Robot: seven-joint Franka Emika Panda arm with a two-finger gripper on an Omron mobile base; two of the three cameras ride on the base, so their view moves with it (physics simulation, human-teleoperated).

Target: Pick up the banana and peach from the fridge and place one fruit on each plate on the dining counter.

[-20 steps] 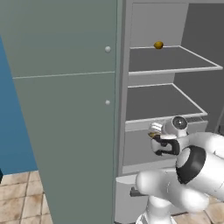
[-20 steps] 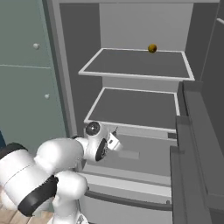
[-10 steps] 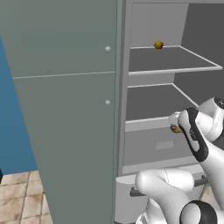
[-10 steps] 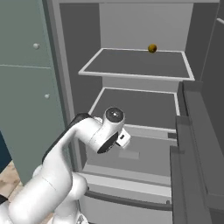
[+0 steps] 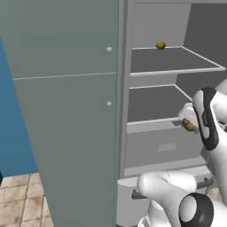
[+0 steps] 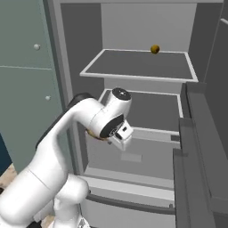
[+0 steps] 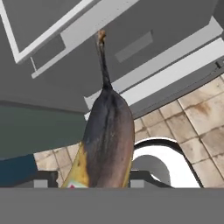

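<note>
Hand view: banana [image 7: 106,148] up close between the claw [image 7: 89,181] tips, clamped and held, dark-skinned with yellow edges, small sticker at its base too blurred to read, tiled floor [image 7: 192,118] beyond. Left base view: banana end poking out beside the white wrist, before the open fridge [image 5: 168,146]. Right base view: olive-yellow ball [image 6: 154,49] on the top shelf [image 6: 138,67].

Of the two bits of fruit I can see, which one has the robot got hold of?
The banana, long and browned, is clamped in the pincer in front of the fridge. The small round yellowish ball sits untouched at the back of the top shelf.
</note>
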